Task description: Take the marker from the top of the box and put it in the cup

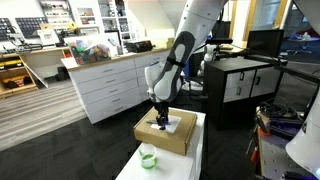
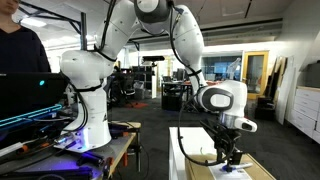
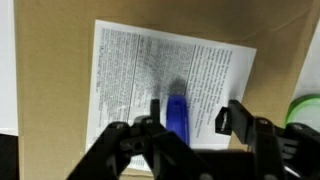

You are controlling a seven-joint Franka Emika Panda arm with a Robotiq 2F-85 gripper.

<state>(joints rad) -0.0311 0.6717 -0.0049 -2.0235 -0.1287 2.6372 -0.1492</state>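
Note:
The tan cardboard box [image 1: 167, 131] lies on a white table, its white printed label [image 3: 165, 80] facing up. The dark blue marker [image 3: 178, 118] lies on the label. In the wrist view my gripper [image 3: 190, 118] is open, its two fingers on either side of the marker, the marker nearer the left finger. In both exterior views the gripper [image 1: 161, 120] [image 2: 230, 160] hangs just above the box top. The light-green cup [image 1: 148, 158] stands on the table in front of the box; its rim shows at the right edge of the wrist view [image 3: 305, 108].
The white table [image 1: 198, 150] is narrow, with dark floor around it. A black cabinet [image 1: 240, 85] stands behind the arm, white drawers [image 1: 105, 90] further back. My own base [image 2: 85, 100] and a person [image 2: 20, 50] are nearby.

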